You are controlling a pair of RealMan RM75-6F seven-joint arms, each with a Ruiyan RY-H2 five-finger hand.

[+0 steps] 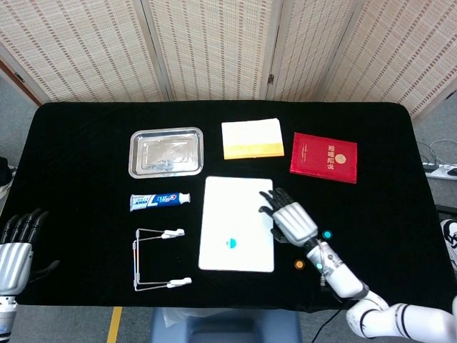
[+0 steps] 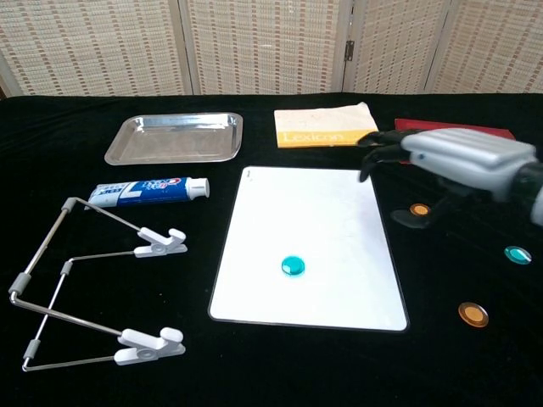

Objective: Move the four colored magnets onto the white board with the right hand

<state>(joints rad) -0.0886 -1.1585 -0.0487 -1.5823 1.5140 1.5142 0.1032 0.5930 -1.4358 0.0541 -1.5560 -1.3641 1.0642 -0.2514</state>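
Teal magnet (image 2: 293, 265) alone on white board (image 2: 339, 212).

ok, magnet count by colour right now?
Teal magnets: 2, one on the white board, one off it
Orange magnets: 2, a farther one and a nearer one, both off it
Total: 4

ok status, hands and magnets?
Right hand open, empty, above the cloth right of white board. Left hand idle. One teal magnet on board; three off it. Path clear.
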